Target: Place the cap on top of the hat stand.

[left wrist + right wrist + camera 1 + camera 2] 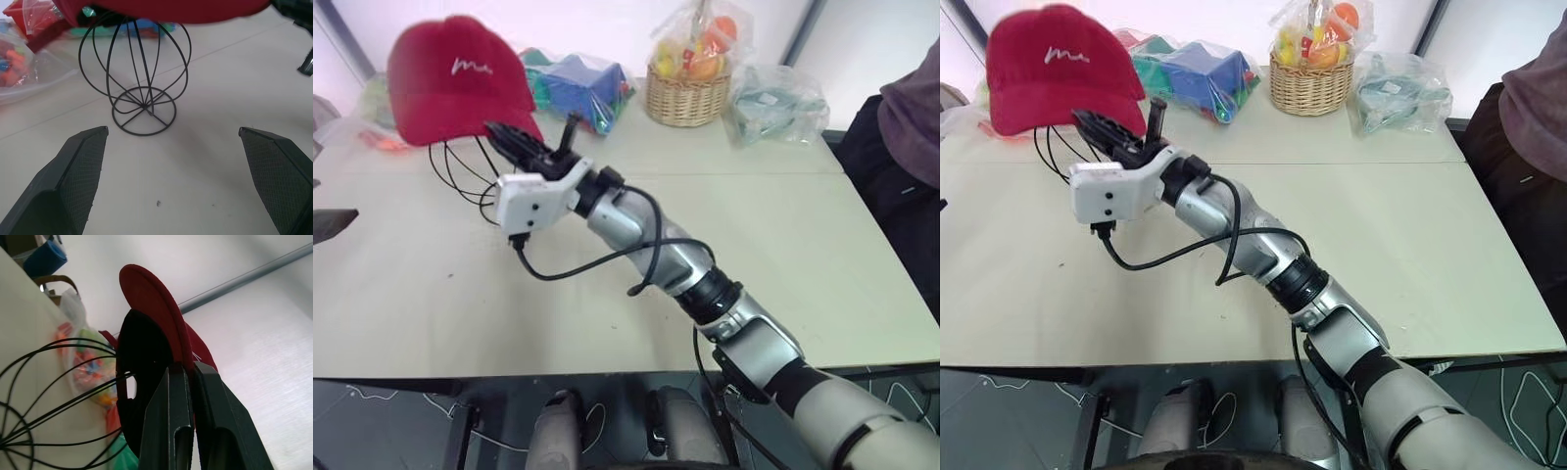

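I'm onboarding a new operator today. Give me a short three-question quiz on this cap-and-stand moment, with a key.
1. True or false: the right gripper is shut on the brim of the cap.
2. The left gripper is: A) open, holding nothing; B) shut on the hat stand; C) holding the wicker basket.
3. Fill in: the cap is directly above the ____.

Key: 1 true; 2 A; 3 hat stand.
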Controlling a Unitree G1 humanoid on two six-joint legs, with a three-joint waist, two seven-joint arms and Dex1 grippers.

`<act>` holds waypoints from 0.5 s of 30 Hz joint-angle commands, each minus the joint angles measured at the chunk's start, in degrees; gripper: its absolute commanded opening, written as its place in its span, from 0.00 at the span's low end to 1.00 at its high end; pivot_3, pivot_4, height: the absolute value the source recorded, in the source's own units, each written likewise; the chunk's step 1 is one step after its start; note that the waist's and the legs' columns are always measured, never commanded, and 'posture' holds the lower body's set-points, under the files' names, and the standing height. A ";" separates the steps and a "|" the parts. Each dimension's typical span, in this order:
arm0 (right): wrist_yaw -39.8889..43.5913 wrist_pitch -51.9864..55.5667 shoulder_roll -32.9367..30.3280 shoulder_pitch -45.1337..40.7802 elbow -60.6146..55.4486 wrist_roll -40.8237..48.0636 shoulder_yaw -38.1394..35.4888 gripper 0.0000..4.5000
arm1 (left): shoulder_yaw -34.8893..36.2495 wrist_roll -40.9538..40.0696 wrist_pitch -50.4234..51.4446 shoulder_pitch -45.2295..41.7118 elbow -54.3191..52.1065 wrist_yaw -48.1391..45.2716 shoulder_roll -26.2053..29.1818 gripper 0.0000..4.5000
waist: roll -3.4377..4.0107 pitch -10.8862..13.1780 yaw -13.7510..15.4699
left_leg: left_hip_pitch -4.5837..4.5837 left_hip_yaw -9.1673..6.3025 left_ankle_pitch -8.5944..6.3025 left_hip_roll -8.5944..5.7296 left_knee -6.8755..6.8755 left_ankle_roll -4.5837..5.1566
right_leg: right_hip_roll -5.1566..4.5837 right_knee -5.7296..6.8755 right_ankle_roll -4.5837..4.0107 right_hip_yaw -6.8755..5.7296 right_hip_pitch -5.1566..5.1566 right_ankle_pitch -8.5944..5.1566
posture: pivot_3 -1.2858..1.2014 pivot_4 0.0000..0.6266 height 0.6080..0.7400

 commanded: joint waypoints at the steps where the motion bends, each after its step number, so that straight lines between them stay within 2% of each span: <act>1: -3.61 -2.79 1.50 0.18 2.48 -1.90 2.11 0.01 | 2.11 -0.61 -0.20 -1.12 -0.97 0.81 -0.11 1.00 | -0.01 -0.01 -0.02 | 0.00 0.00 0.00 0.00 0.00 0.00 | 0.00 0.00 0.00 0.00 0.00 0.00 | 0.52 0.24 1.00; 5: -5.61 -5.16 1.88 0.12 5.85 -3.97 4.76 0.01 | 1.83 -1.08 -0.07 -1.30 -1.46 1.37 -0.50 1.00 | 0.00 0.00 -0.03 | 0.00 0.00 0.00 0.00 0.00 -0.01 | 0.00 0.00 -0.01 0.00 -0.01 0.00 | 0.52 0.24 1.00; 15: -4.46 -5.48 2.09 3.03 10.11 -5.36 7.63 0.01 | 0.20 -1.48 -0.53 -2.26 -1.35 2.41 -0.86 1.00 | -0.02 -0.01 -0.11 | 0.05 0.01 0.01 0.02 -0.01 -0.02 | 0.02 0.01 -0.03 0.01 0.01 0.02 | 0.52 0.24 1.00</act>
